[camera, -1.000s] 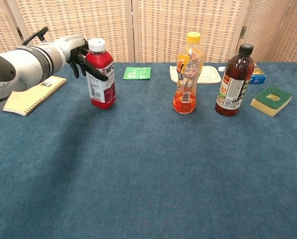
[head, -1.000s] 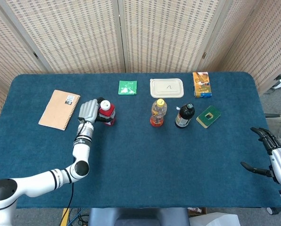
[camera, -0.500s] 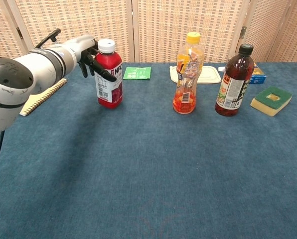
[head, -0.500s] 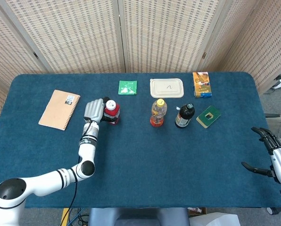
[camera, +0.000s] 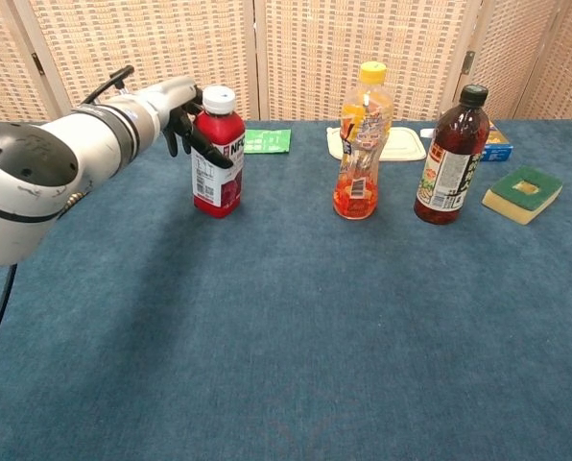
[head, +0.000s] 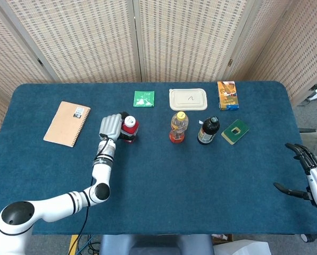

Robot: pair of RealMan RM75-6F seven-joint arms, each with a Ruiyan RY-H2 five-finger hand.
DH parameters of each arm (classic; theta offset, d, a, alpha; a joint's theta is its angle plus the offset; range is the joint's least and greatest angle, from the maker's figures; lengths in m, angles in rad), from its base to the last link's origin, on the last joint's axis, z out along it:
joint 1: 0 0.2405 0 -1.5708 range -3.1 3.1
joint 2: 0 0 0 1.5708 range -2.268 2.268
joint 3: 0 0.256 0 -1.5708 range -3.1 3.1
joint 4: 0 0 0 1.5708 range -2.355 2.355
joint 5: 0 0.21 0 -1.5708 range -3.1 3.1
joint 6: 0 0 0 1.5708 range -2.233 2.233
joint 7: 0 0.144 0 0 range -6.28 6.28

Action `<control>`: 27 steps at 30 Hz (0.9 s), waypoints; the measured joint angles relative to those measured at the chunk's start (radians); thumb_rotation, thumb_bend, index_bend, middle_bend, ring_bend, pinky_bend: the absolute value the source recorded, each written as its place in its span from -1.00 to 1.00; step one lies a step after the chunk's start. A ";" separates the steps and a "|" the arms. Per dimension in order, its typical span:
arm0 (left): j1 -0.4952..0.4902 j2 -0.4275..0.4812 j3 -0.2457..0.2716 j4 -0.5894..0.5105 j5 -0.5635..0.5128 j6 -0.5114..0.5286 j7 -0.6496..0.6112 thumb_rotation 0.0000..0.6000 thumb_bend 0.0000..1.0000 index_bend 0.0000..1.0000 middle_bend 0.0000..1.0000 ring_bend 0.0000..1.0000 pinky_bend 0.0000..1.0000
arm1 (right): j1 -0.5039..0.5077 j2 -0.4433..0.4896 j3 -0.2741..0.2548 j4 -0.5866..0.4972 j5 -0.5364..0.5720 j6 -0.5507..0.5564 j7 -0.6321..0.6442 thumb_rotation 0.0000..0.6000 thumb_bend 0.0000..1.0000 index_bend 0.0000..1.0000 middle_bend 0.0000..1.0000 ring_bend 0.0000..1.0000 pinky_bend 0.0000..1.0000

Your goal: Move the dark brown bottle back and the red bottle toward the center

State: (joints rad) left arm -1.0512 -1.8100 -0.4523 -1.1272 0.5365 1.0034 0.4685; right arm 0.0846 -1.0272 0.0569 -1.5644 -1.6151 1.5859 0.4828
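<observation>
My left hand (head: 110,126) (camera: 184,113) grips the red bottle (head: 129,129) (camera: 218,154) with a white cap, left of the table's middle; the bottle stands upright. The dark brown bottle (head: 208,130) (camera: 447,157) with a black cap stands right of centre, untouched. My right hand (head: 313,178) hangs open off the table's right edge, far from both bottles, seen only in the head view.
An orange-juice bottle (head: 178,127) (camera: 359,143) stands between the two bottles. Behind lie a white lidded box (head: 188,99), a green packet (head: 143,98) and an orange carton (head: 227,94). A green sponge (head: 235,131) sits right of the brown bottle, a notebook (head: 67,123) at far left.
My left hand has carried the red bottle to the right, closer to the orange-juice bottle. The right hand and the other objects have stayed put.
</observation>
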 measured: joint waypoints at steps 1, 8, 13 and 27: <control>0.000 -0.003 0.001 0.003 0.005 0.001 0.000 1.00 -0.81 -0.02 0.00 0.09 0.10 | 0.000 0.001 0.000 0.000 0.000 0.000 0.001 1.00 -1.00 -0.75 -0.66 -0.82 -0.38; 0.002 -0.012 0.003 0.010 0.015 -0.003 0.006 1.00 -0.81 -0.08 -0.05 0.02 0.10 | -0.001 0.003 0.000 -0.001 0.001 0.001 0.004 1.00 -1.00 -0.75 -0.66 -0.82 -0.38; 0.001 -0.007 -0.001 0.002 -0.004 -0.015 0.024 1.00 -0.81 -0.20 -0.26 -0.15 0.07 | -0.002 0.004 0.000 -0.001 0.000 0.002 0.004 1.00 -1.00 -0.75 -0.66 -0.82 -0.38; 0.002 0.017 -0.019 -0.031 -0.048 -0.021 0.053 1.00 -0.81 -0.94 -0.62 -0.41 0.00 | -0.001 0.003 -0.001 -0.002 -0.002 -0.001 0.002 1.00 -1.00 -0.75 -0.66 -0.82 -0.38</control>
State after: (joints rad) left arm -1.0491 -1.7928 -0.4717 -1.1583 0.4880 0.9829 0.5211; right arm 0.0833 -1.0239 0.0554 -1.5659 -1.6168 1.5846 0.4849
